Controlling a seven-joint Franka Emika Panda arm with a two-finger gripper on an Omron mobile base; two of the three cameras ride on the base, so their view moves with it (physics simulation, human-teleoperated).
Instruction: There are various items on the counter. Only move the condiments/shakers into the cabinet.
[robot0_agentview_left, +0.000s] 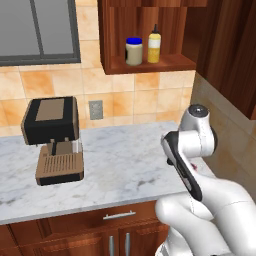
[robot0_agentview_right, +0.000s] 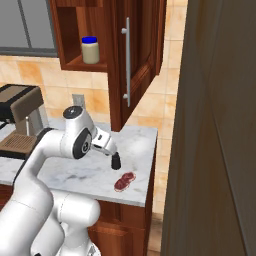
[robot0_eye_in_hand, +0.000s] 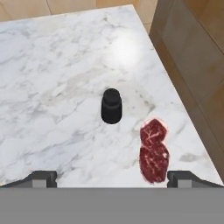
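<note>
Above the right end of the marbled counter (robot0_eye_in_hand: 52, 65), the robot's gripper (robot0_eye_in_hand: 112, 178) hangs with its jaws spread to their widest and nothing between them, the two dark fingertips (robot0_eye_in_hand: 41, 178) standing far apart at the foot of the hand view. That stance reads as an approach made ready: fingers parted wide enough to drop around a small object.

Just ahead of the fingertips stands the small black shaker (robot0_eye_in_hand: 111, 106), upright on the stone and centred between the jaws' line, which suggests it is the intended pick. Just beside it, toward the counter's edge, lies the dark-red lumpy object (robot0_eye_in_hand: 153, 151), apparently a cut of raw meat. It is near the shaker but not touching it, and being no condiment it belongs where it lies. Its closeness matters: one finger will likely come down on its side of the shaker and could nudge it.

Farther out, the wall cabinet (robot0_agentview_left: 150, 64) stands open, its door (robot0_agentview_right: 135, 60) swung wide. On its shelf the blue-lidded jar (robot0_agentview_left: 133, 51) and the yellow squeeze bottle (robot0_agentview_left: 154, 46) stand upright side by side, already stowed. A coffee machine (robot0_agentview_left: 52, 140) sits well apart at the counter's left. By this showing the shaker is the last item left to move.
</note>
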